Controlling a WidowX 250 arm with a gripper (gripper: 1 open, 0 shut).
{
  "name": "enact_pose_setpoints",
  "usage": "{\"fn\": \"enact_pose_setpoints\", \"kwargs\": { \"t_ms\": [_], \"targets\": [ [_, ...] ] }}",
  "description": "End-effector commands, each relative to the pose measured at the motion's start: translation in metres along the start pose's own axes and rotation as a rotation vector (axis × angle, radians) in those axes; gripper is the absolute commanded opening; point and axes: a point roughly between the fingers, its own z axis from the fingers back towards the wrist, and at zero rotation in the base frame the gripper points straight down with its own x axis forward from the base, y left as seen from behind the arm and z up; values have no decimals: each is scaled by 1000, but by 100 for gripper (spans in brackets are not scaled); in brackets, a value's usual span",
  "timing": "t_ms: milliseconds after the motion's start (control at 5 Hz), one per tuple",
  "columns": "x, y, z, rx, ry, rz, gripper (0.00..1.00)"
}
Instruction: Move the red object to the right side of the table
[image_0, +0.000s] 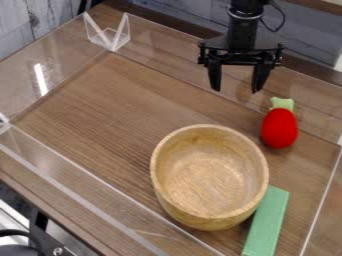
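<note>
The red object (279, 126) is a small red strawberry toy with a green tip, lying on the wood-grain table (120, 110) near its right wall. My gripper (238, 82) hangs above the far part of the table, up and to the left of the strawberry, pointing straight down. Its dark fingers (215, 76) are spread wide apart with nothing between them. It stands apart from the strawberry.
A round light wooden bowl (210, 175) sits at the front middle, just below and left of the strawberry. A flat green block (267, 224) lies beside the bowl at the front right. Low clear acrylic walls (40, 75) edge the table.
</note>
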Motion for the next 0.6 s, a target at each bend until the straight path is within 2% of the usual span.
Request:
{"fn": "enact_pose_setpoints", "kwargs": {
  "t_ms": [0,200,400],
  "targets": [
    [10,0,33,-46,-82,4,100],
    [16,6,36,-49,-86,-3,100],
    [25,16,45,-66,-106,-10,100]
  ]
}}
